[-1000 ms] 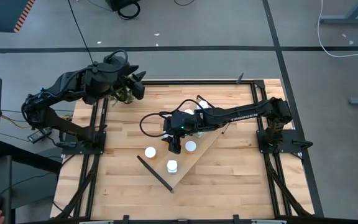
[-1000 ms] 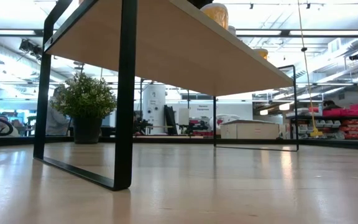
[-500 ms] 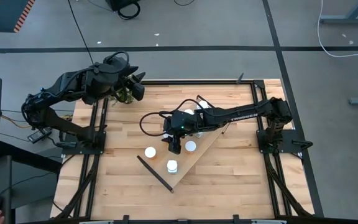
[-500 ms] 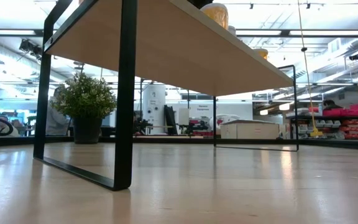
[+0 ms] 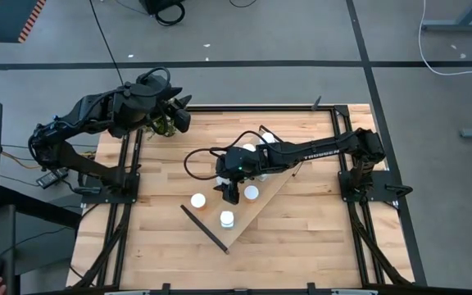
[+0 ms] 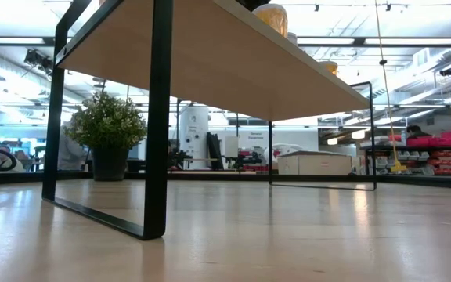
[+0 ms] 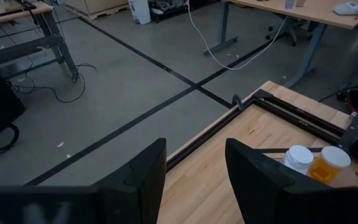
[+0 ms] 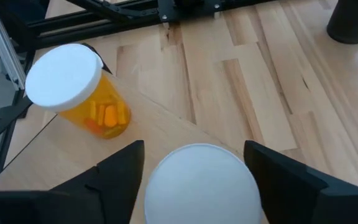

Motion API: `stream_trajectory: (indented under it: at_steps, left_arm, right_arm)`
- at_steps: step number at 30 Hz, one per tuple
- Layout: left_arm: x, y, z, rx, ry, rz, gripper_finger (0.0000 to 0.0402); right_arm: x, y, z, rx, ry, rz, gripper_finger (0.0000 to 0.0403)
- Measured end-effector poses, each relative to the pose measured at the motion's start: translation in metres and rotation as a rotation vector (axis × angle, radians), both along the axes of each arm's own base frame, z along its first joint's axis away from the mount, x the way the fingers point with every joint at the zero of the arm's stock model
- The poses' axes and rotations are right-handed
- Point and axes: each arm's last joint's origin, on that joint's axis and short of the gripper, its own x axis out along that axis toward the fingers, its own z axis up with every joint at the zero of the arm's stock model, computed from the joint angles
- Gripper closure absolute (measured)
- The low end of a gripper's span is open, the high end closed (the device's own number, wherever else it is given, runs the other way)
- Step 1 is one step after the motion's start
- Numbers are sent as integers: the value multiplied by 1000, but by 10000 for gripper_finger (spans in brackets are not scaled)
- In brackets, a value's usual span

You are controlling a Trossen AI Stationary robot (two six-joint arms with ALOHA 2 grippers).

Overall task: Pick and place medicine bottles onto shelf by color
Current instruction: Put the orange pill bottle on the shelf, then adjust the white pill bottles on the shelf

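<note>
The shelf [image 5: 279, 187] lies slantwise across the table, with a black rail [image 5: 204, 229] at its near-left end. Several white-capped medicine bottles stand on it: two near the rail [image 5: 197, 200] [image 5: 227, 219], one [image 5: 251, 192] beside my right gripper, two farther back [image 5: 249, 147]. My right gripper [image 5: 229, 188] hangs over the shelf's middle, its fingers around a white cap [image 8: 199, 182]; an orange bottle [image 8: 79, 87] stands just beyond. My left gripper [image 7: 194, 168] is open, raised at the table's far-left corner by the plant [image 5: 165, 124]. My right gripper has the white cap [image 8: 166, 168] of a medicine bottle between its two fingers [image 8: 118, 173], coming in at a slant, tilted about halfway between straight down and level. The cap fills the whole gap between them. The cap hides the bottle's body, so I cannot tell whether its base stands on the shelf.
A small potted plant [image 6: 108, 129] stands at the table's far-left corner, under my left arm. Black frame rails [image 5: 129, 164] run along the table's left and right sides. Bare tabletop [image 5: 301, 238] lies toward the near-right corner.
</note>
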Motion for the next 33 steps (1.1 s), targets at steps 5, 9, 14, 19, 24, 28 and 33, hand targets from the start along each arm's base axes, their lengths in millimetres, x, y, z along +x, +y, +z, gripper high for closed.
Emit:
stream_trajectory:
  at_steps: [5, 9, 14, 19, 24, 28, 33]
  left_arm:
    - [0, 0, 0, 0, 0, 0, 230]
    - [0, -1, 0, 0, -1, -6, 230]
    - [1, -3, 0, 0, -1, -16, 230]
    - [1, -4, 0, 0, -1, -16, 230]
    - [0, -4, 0, -1, 1, -16, 230]
    - [0, -4, 0, -1, 2, -16, 230]
    - [0, -4, -1, 0, 7, -16, 230]
  right_arm:
    - [0, 0, 0, -1, 3, 0, 99]
    - [0, 0, 0, 2, 1, -2, 97]
    - [-3, 0, 5, 19, -7, -12, 97]
    - [-8, -1, 16, 21, -29, -14, 97]
    - [-27, -5, 42, 16, -66, -33, 97]
    - [-52, -8, 68, 1, -80, -64, 97]
    - [-89, -12, 92, -13, -40, -126, 99]
